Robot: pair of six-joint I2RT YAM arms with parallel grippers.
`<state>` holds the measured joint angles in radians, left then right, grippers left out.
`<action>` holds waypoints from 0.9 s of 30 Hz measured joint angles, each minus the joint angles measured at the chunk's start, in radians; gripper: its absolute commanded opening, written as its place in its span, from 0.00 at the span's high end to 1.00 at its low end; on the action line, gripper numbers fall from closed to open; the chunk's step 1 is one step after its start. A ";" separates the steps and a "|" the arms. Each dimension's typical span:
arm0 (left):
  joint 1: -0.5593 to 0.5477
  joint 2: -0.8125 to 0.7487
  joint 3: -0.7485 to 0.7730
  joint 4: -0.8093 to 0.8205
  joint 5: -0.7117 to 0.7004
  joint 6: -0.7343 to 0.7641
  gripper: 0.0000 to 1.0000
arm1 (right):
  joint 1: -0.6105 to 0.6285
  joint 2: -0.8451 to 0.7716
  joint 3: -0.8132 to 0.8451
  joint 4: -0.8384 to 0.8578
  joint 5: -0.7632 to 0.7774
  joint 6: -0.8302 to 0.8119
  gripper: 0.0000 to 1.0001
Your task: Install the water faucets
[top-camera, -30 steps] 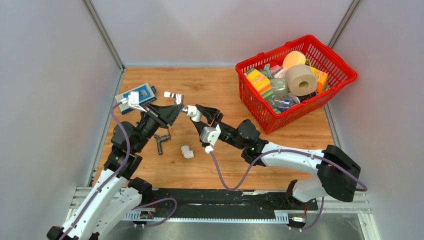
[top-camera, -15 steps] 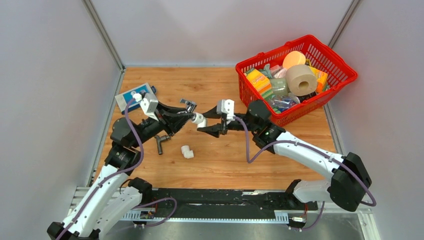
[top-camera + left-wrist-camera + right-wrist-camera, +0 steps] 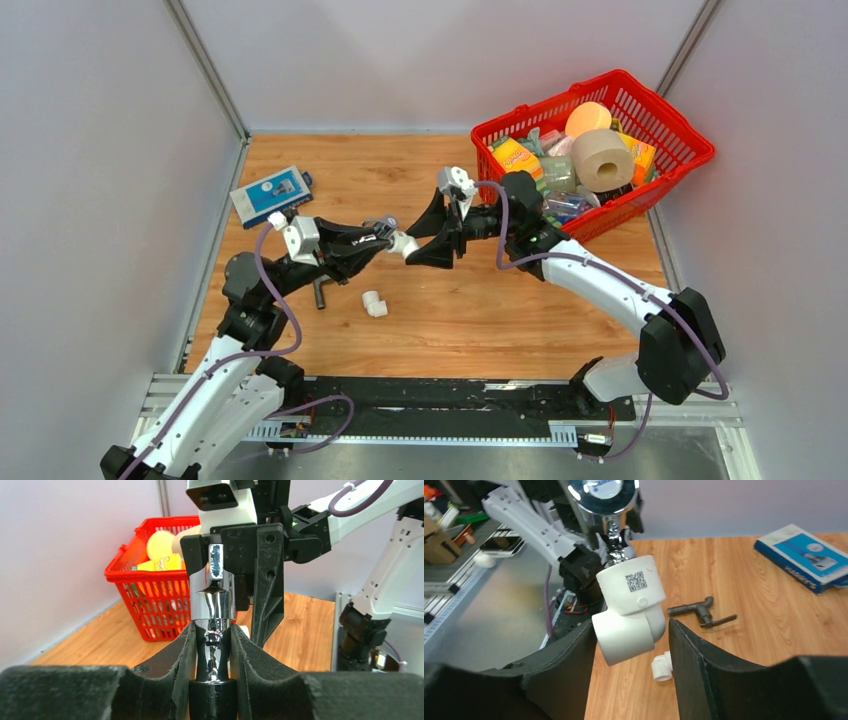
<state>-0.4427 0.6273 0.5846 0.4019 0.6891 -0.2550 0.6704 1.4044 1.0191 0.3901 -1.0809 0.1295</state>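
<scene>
The left gripper (image 3: 212, 645) is clamped on the chrome faucet (image 3: 212, 602), whose far end meets the white elbow (image 3: 629, 607) between the fingers (image 3: 694, 655) of the right gripper (image 3: 631, 625); that grip is unclear.

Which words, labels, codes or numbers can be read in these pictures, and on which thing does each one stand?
No word or number is clear enough to quote.
White elbow fitting: a square QR code, no letters beside it.
Blue box: white print, too blurred to read.
Chrome faucet: blue label on its round cap, blurred.
Packages in the red basket: coloured print, too small to read.
</scene>
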 measured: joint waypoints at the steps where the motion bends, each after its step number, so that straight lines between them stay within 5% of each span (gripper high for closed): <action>1: -0.001 0.000 -0.002 0.002 -0.001 0.003 1.00 | -0.006 -0.002 0.000 -0.005 0.019 0.003 0.37; 12: -0.016 0.078 -0.015 -0.162 -0.288 -0.158 1.00 | -0.049 -0.212 -0.185 0.181 0.347 -0.207 0.22; 27: -0.016 0.088 0.004 -0.298 -0.586 -0.549 1.00 | 0.341 -0.190 -0.430 0.428 0.849 -0.805 0.25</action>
<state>-0.4583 0.7155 0.5884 0.1040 0.1032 -0.8036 1.0119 1.2148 0.5892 0.8177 -0.2317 -0.6758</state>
